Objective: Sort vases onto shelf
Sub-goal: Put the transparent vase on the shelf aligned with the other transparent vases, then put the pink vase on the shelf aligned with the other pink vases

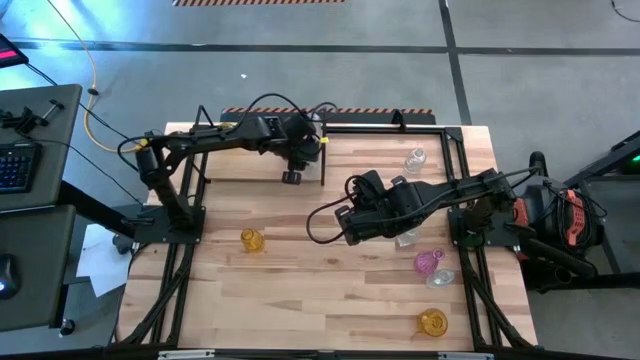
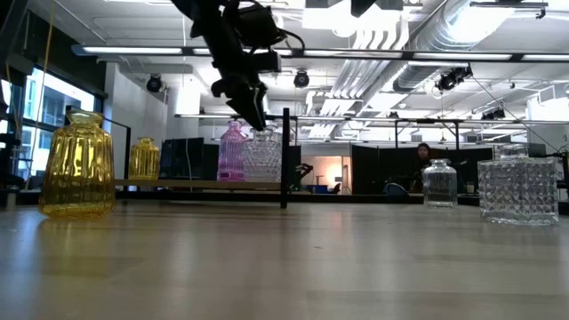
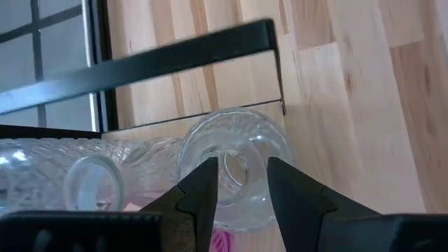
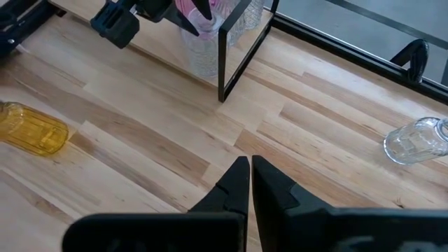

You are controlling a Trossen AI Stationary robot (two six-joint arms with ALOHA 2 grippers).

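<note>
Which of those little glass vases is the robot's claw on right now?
The clear vase on the shelf by its black divider; the left gripper straddles its neck, with no other vase between fingers.

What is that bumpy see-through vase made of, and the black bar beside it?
The clear vase under the left gripper looks like glass: you see the wood through it, and its ribbed surface glints. The shelf's black upright bar looks like painted metal, thin, straight and matte, though that is a guess.
</note>
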